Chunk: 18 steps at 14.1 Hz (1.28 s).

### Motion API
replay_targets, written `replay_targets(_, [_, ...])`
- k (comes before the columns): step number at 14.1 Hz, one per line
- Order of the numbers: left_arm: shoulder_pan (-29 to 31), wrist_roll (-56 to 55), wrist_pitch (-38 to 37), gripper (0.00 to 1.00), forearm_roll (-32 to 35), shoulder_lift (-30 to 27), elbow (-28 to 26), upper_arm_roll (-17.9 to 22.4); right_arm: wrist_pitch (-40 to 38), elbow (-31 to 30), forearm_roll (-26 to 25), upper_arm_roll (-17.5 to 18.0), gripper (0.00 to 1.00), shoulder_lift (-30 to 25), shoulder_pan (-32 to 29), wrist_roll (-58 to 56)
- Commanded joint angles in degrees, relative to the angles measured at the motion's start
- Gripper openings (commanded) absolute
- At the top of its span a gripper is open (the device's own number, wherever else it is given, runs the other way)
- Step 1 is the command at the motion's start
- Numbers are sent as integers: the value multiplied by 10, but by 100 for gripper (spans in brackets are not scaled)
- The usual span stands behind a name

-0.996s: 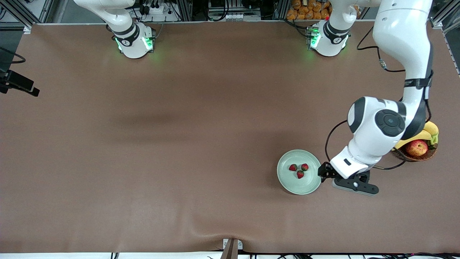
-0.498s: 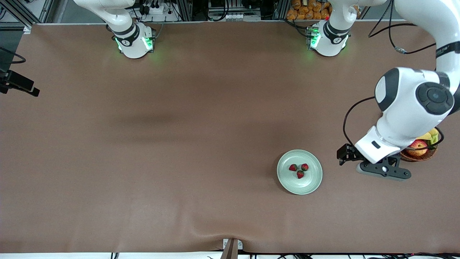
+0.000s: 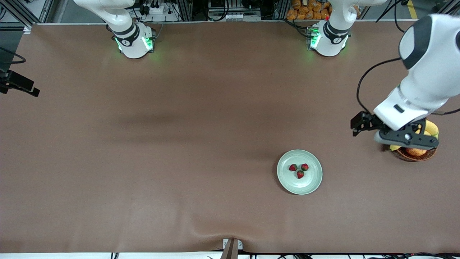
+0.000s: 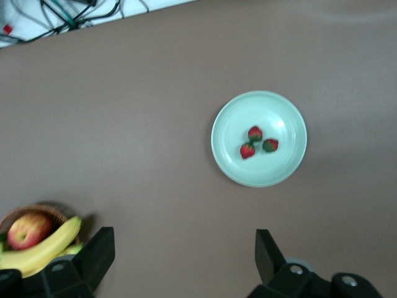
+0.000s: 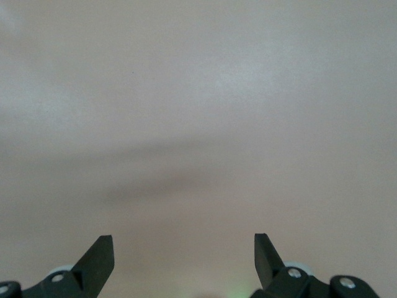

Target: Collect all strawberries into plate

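All three strawberries point(image 3: 299, 170) are sitting in the plate point(image 3: 287, 181) on the bench, so it's looking done, left gripper point(image 4: 180, 261) hanging over the basket point(image 3: 413, 154) and right gripper point(image 5: 183, 257) waiting, both jaws apart and empty.

The plate point(image 3: 299, 186) looks like glazed ceramic, smooth and glossy, with a soft highlight on its rim. On it the strawberries point(image 3: 300, 171) have a slightly shiny red skin and matt, dark leafy caps. Around the plate the table point(image 3: 179, 144) is covered with a matt brown cloth or mat, faintly rippled along the edge nearest the front camera. Toward the left arm's end from the plate, the basket point(image 3: 413, 154) is rough woven wicker, holding a smooth waxy banana point(image 4: 43, 248) and a satin-skinned apple point(image 4: 26, 228). The arm shells are glossy white plastic; the left gripper point(image 4: 183, 264) and right gripper point(image 5: 183, 261) fingers are matt black.
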Motion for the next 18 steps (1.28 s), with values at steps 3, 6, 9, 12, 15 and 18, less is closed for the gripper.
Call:
replay_targets(3, [3,-4,-103,100,-9,-82,-12,1,0,2,-5,8,100,0,-10,5])
replay_targets(6, [5,-12,-137,100,-8,-122,-13,2,0,2,-5,8,100,0,-10,5])
replay_targets(9, [8,-12,-143,100,-7,-117,-11,7,0,2,-5,9,100,-1,-10,5])
replay_targets(12, [8,-28,-128,100,-8,-116,-10,22,0,3,-5,9,100,-1,-10,5])
replay_targets(15, [7,-58,-124,100,-7,-115,0,31,0,3,-5,9,100,-1,-10,5])
replay_targets(18, [7,-67,-123,100,0,-115,14,43,0,2,-5,8,100,0,-10,5])
